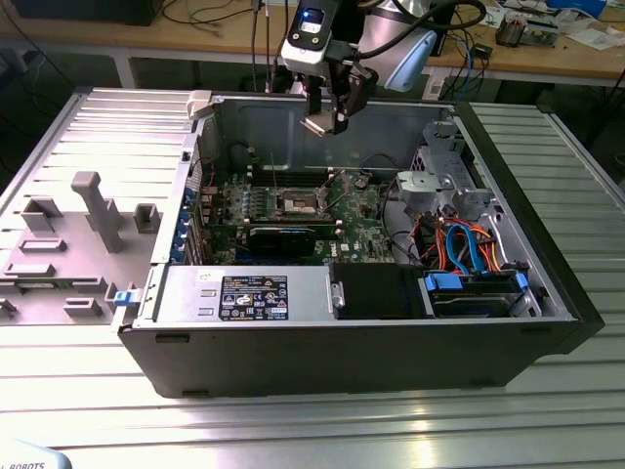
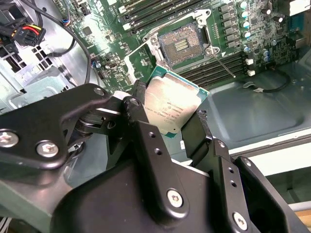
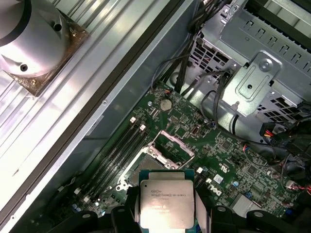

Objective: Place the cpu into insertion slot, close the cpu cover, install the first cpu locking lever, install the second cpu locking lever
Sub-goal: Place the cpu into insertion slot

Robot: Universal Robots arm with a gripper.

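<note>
In the exterior view the pincer (image 1: 328,109) hangs over the open computer case (image 1: 547,293), close to its far wall. It is clenched on the cpu (image 1: 320,125), which is well clear of the green motherboard (image 1: 361,230). The insertion slot (image 1: 298,203) lies on that board, with the grey drive cage (image 1: 435,181) off to the exterior view's right. The case rests on a ribbed metal surface (image 1: 391,430).

In the second wrist view the cpu (image 2: 170,104) sits tilted between two black fingers (image 2: 137,109) that press on opposite edges, leaving its other edges free. The insertion slot (image 2: 180,44) beyond it is uncovered, and a thin lever rod (image 2: 224,64) angles away from one of its corners.

In the first wrist view the cpu (image 3: 166,201) faces the camera with its metal top, held in the pincer (image 3: 166,218). Past its far edge lies the insertion slot (image 3: 148,162). The cpu cover (image 3: 190,154) is swung up off the slot, towards the cables and drive cage (image 3: 257,73).
</note>
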